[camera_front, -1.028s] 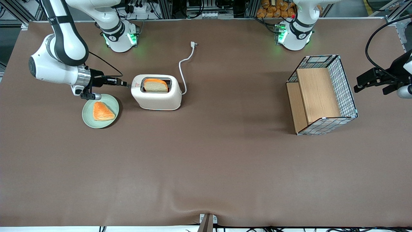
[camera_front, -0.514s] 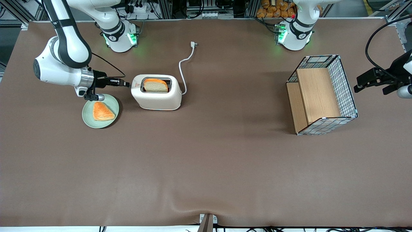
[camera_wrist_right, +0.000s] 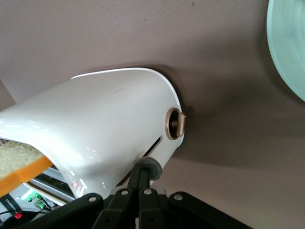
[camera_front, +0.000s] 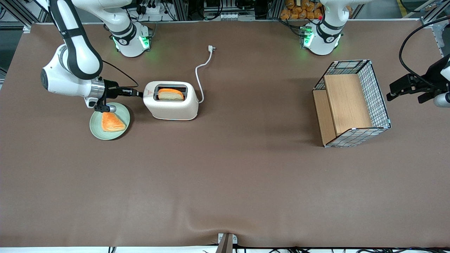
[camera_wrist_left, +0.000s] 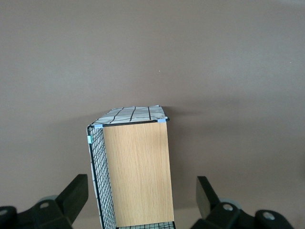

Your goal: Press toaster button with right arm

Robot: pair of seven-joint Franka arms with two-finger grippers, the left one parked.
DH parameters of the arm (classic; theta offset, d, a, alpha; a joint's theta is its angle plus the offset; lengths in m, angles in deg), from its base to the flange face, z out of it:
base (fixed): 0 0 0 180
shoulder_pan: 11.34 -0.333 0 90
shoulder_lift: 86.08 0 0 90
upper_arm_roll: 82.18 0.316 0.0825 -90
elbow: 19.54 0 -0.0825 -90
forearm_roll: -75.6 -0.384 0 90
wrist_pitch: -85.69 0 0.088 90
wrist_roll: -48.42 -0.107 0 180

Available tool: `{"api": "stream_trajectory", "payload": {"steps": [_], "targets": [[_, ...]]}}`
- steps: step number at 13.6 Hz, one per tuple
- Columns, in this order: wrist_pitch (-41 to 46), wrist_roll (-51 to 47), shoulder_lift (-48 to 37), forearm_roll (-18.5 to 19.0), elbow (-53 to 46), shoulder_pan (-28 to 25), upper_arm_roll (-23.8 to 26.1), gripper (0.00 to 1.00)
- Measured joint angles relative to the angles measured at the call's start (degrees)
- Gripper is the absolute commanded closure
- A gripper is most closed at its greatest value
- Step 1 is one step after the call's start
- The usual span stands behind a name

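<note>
- the brown table [camera_front: 225, 175] carries everything, with most of its things gathered toward the working arm's end.
- the right arm [camera_front: 72, 66] reaches low over the table, its forearm slanting down and pointing at the toaster's narrow end.
- the wire basket [camera_front: 351, 102], lined with wooden panels, lies on its side toward the parked arm's end, well apart from the rest.
- the toaster [camera_front: 171, 100] stands upright near the working arm's end, a slice of bread [camera_front: 170, 94] sticking up out of its top slot; a white cord [camera_front: 202, 72] trails from it, unplugged.
- the green plate [camera_front: 96, 131] lies near the toaster's narrow end, nearer the front camera than the gripper, with a triangular pastry [camera_front: 111, 122] on it.
- the gripper [camera_front: 139, 93] has its fingers pressed together, the tip against the toaster's narrow end at the lever slot.
- the toaster button [camera_wrist_right: 175, 123], a small round knob, sticks out from that end just beside the fingertips [camera_wrist_right: 148, 168], not touched by them.
</note>
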Motion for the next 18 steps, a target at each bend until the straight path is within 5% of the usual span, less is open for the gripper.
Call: {"api": "stream_trajectory", "payload": {"steps": [18], "targets": [[-3.3,6.4,5.2,-4.6,0.4,0.0,-0.4,1.00]]}}
